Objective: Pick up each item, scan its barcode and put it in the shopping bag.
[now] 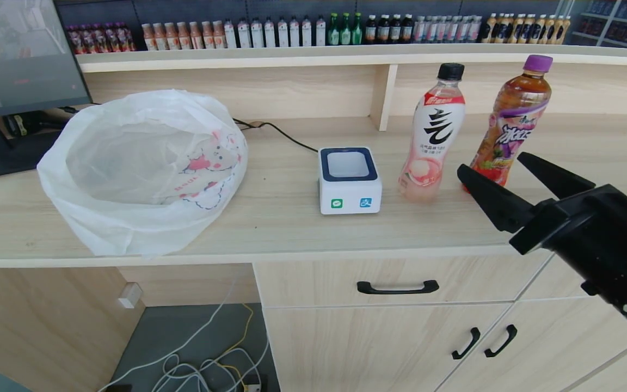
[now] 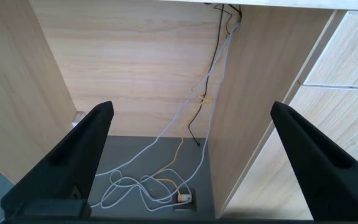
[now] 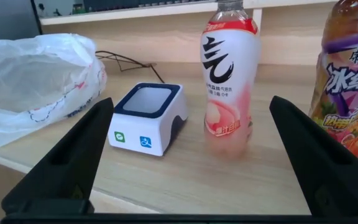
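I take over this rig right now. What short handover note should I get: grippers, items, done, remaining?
Right gripper: open, empty, near the two bottles.
Left gripper: open, empty, low, facing the gap under the counter.
Pink bottle and tea bottle stand upright on the counter, on the scanner's right. Shopping bag sits open on its left, apparently empty.
Done: nothing bagged.
Left: scan and bag both bottles.

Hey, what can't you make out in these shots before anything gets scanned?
Barcodes: their place on the pink bottle and tea bottle cannot be told; only label fronts face the cameras.
Tea bottle, right wrist view: cut off by the top and right edges.
Shopping bag floor, head view: lost among its crumpled translucent folds.
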